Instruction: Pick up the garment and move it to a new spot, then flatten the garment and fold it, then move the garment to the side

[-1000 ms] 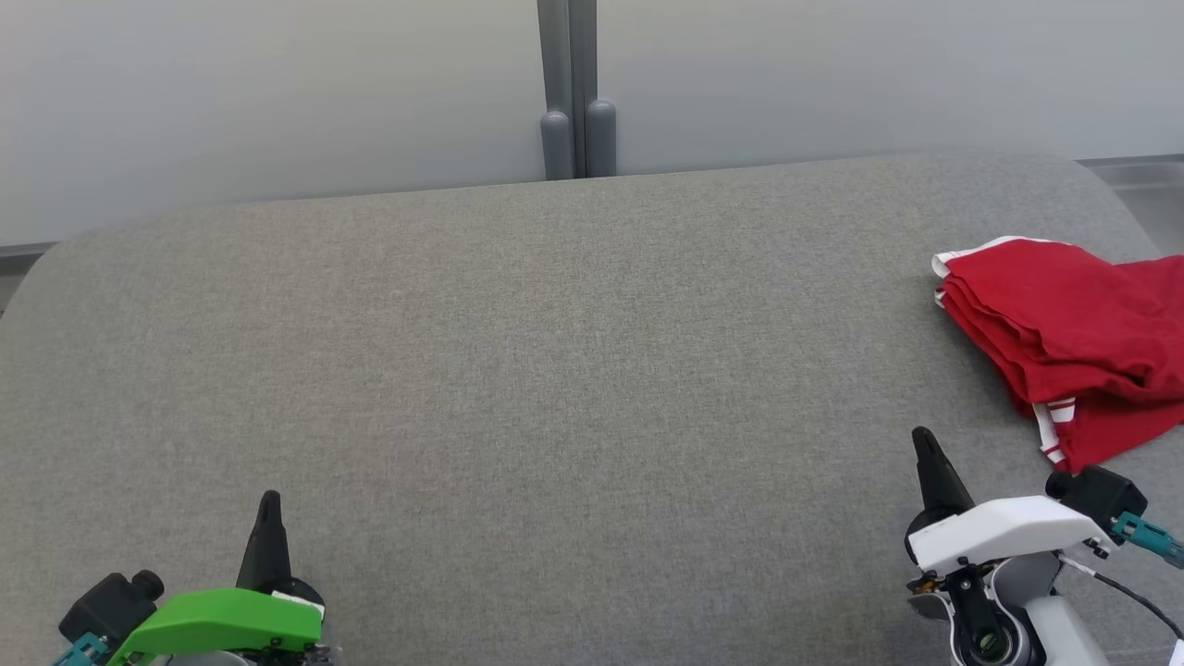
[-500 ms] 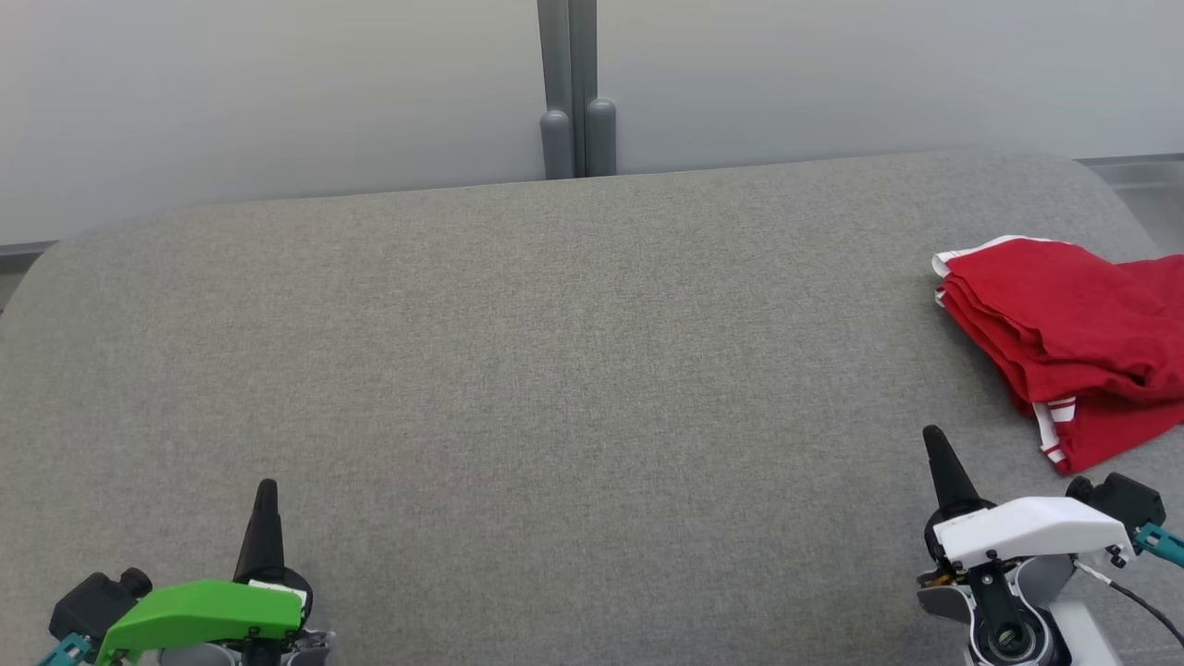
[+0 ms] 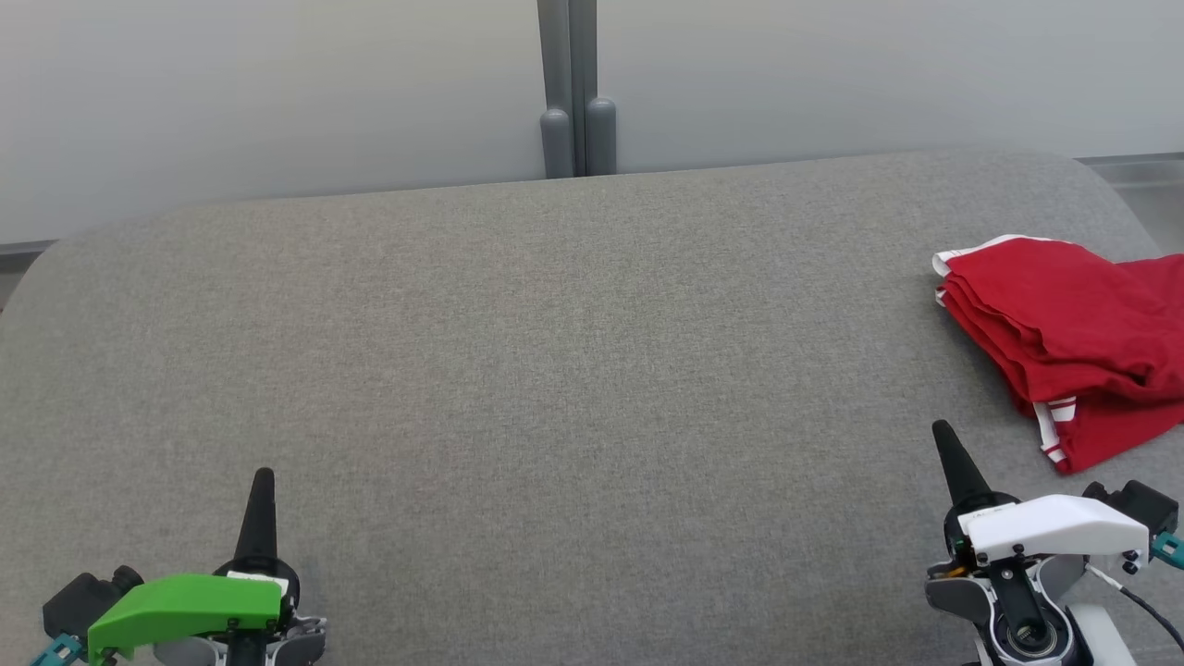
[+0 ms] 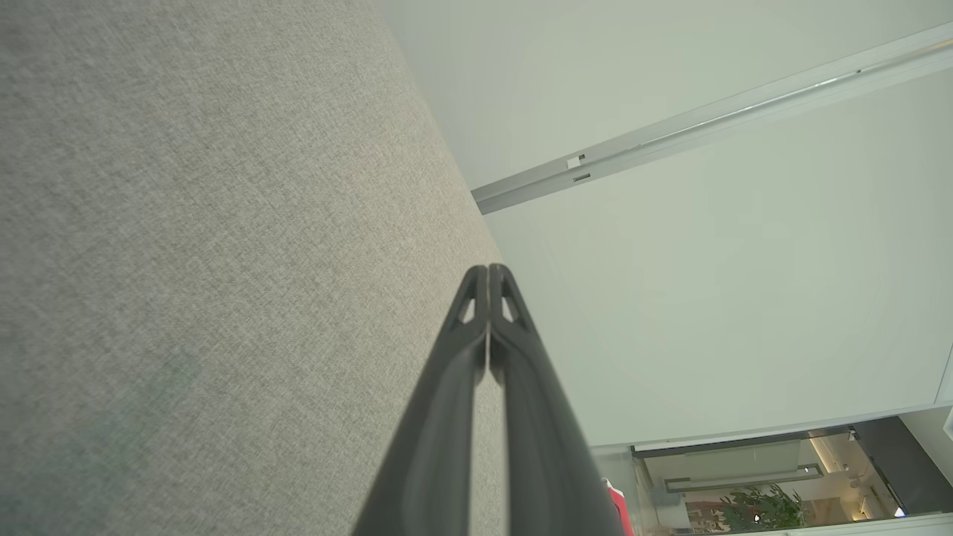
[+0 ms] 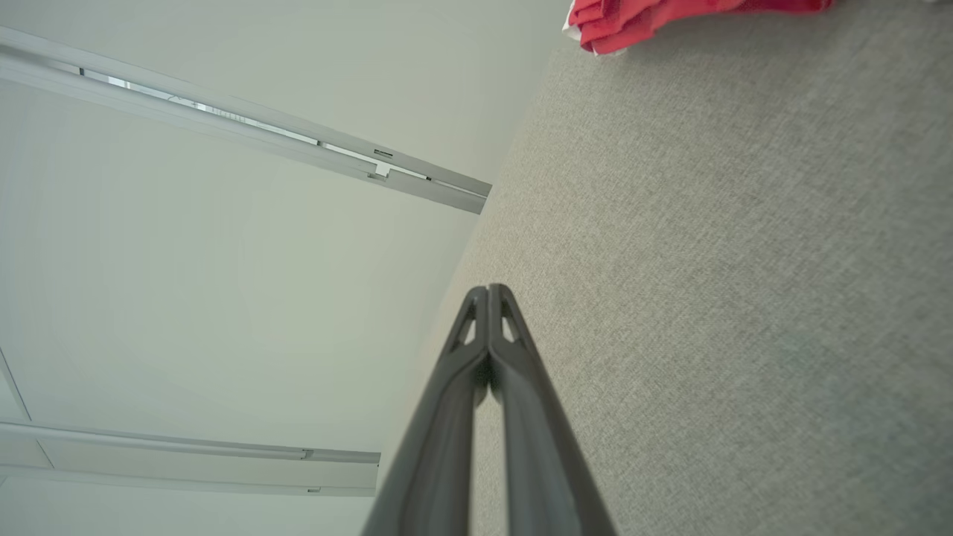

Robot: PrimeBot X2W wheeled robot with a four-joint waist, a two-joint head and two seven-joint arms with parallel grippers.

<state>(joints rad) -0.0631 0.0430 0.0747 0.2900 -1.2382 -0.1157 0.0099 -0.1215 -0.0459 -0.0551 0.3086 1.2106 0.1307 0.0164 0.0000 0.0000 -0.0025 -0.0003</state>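
Note:
A folded red garment [image 3: 1064, 338] with white striped trim lies at the right edge of the grey fabric surface [image 3: 573, 370]; its edge also shows at the top of the right wrist view as the garment [image 5: 640, 18]. My right gripper [image 3: 943, 430] stands shut and empty near the front right, a short way in front of the garment and apart from it. At the front left, my left gripper [image 3: 264, 476] is shut too, far from the cloth. Both wrist views show the gripper fingers pressed together: left gripper [image 4: 488, 269], right gripper [image 5: 488, 289].
A pale wall with a grey vertical post [image 3: 573, 92] stands behind the surface's rounded far edge. A metal rail [image 5: 246, 130] runs across the wall. The wide grey cloth surface stretches between the two grippers.
Both arms have stayed nearly in place, the right one shifting slightly right. The garment has not moved.

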